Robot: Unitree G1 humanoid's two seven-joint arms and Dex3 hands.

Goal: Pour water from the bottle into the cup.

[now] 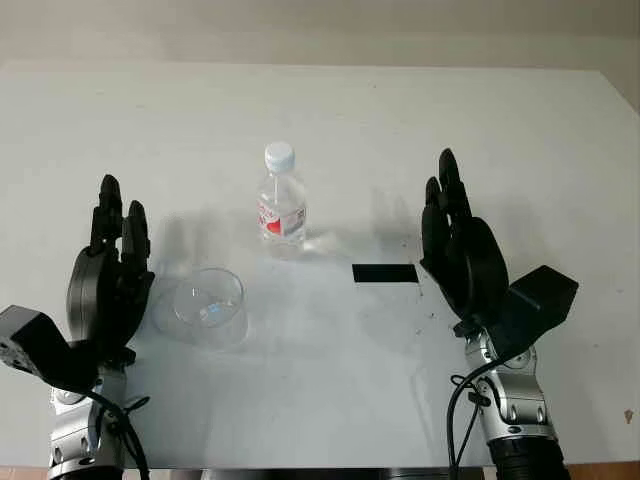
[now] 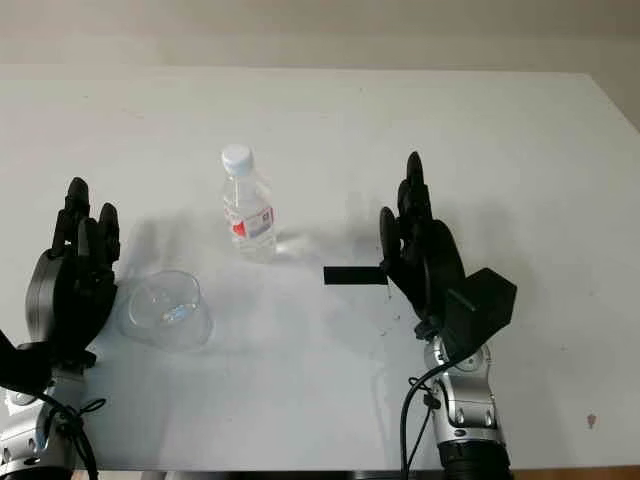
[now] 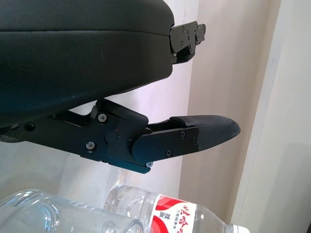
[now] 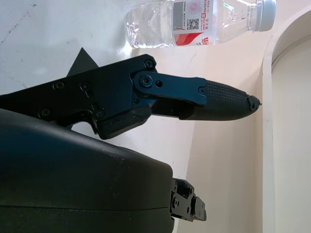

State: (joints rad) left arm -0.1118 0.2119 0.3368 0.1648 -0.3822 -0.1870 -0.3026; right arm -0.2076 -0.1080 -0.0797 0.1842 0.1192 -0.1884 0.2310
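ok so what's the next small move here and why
Probably reach the right hand toward the bottle and close on its body. The bottle stands upright and capped at mid-table, untouched, and both hands are open. The right hand sits on the bottle's open side, while the left hand is next to the cup, which stands empty nearer the robot.

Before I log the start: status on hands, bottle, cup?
Left robot hand open beside cup; right robot hand open. Bottle upright, capped, untouched. Black patch on table; nothing blocking.
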